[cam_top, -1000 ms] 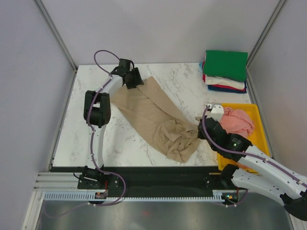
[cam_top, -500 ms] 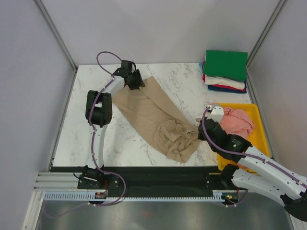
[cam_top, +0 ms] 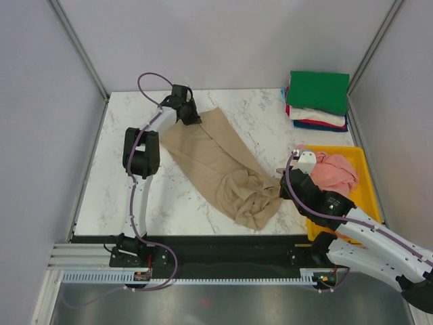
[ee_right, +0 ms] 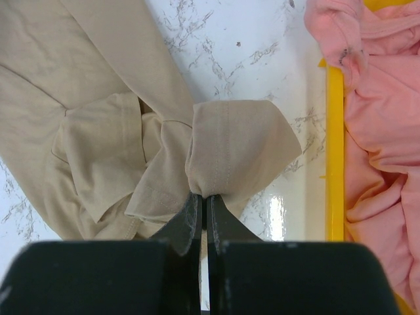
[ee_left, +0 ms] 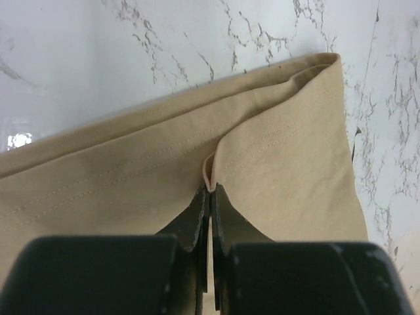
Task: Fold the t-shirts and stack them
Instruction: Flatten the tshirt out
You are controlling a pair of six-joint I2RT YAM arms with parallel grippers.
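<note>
A tan t-shirt [cam_top: 216,162] lies stretched diagonally across the marble table, bunched at its near right end. My left gripper [cam_top: 190,116] is shut on a pinch of its hem [ee_left: 211,172] at the far left corner. My right gripper [cam_top: 282,181] is shut on a fold of the same tan t-shirt [ee_right: 230,147] at the bunched end. A pink t-shirt [cam_top: 335,170] sits crumpled in the yellow tray [cam_top: 365,172]. A folded stack with a green t-shirt [cam_top: 318,90] on top, white, red and blue below, rests at the far right corner.
The yellow tray's rim [ee_right: 334,144] runs just right of my right gripper, with the pink t-shirt [ee_right: 384,118] inside. Grey walls enclose the table on three sides. Bare marble [cam_top: 122,176] lies left of the tan shirt.
My left gripper has closed onto the tan shirt's hem at the far left corner. The right gripper has shifted slightly with the bunched end still in its hold.
</note>
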